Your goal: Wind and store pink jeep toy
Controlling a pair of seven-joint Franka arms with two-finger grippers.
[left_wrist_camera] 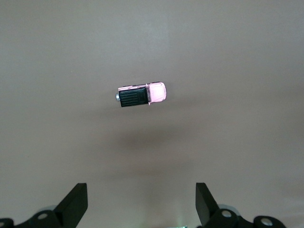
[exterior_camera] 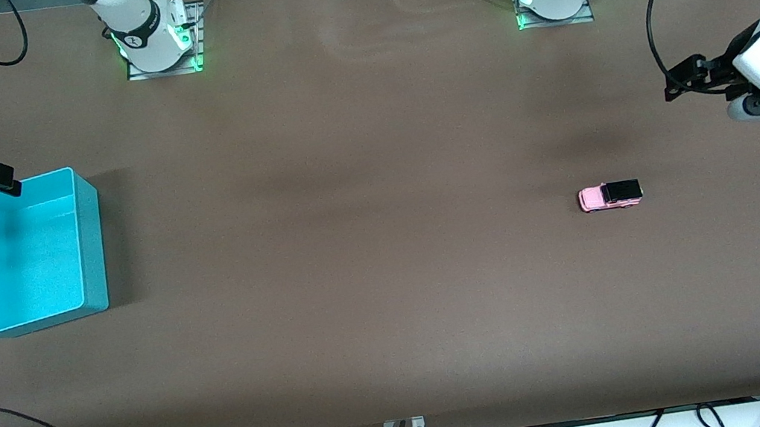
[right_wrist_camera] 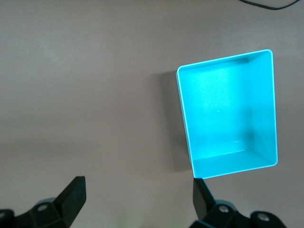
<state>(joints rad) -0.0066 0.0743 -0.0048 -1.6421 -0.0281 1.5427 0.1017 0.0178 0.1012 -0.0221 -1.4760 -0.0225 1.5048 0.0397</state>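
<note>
jeep (exterior_camera: 610, 195) sits alone on the desk (exterior_camera: 370, 245) toward the left arm's end, bin (exterior_camera: 89, 234) well apart; both jaws released. left gripper (left_wrist_camera: 141, 209) should turn about a quarter turn and drop down, squeezing its sides squarely

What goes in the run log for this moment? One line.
pink jeep toy: on table, untouched | teal bin: empty | left end effector: open | right end effector: open
</note>
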